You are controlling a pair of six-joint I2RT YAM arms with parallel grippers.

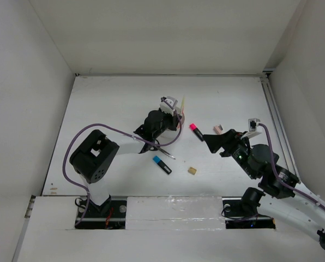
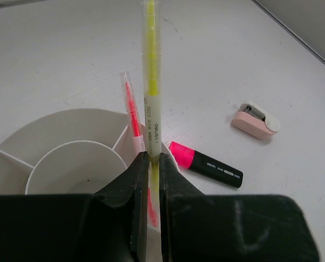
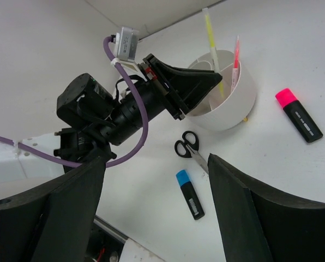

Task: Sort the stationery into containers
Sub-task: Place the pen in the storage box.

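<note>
The left gripper [image 2: 150,159] is clamped on the yellow pen [image 2: 151,82], pinching it low on the barrel so that most of it stands up past the fingertips. In the right wrist view its lower end dips inside the tub [image 2: 64,115]. That low, upright grip looks deliberate — the tip can drop into an outer pocket without the fingers fouling the rim. Just left of these jaws the red pen [image 2: 132,112] stands in such a pocket, leaning on the wall, so I judge the yellow one is meant to join it. Just right of the jaws the pink highlighter [image 2: 205,164] lies on the table [image 2: 70,54], and beyond it the pinkish stapler [image 2: 255,120].

The right gripper [image 1: 216,143] hangs well apart, jaws wide with nothing between them, likely so as not to crowd the tub. Framed between its fingers lie the scissors [image 3: 191,148] and the blue highlighter [image 3: 188,194]; the tan eraser [image 1: 192,171] sits to its left.

Counted: two pens, two highlighters, one eraser, one stapler, one pair of scissors, one tub — two pieces at the tub, five loose.
</note>
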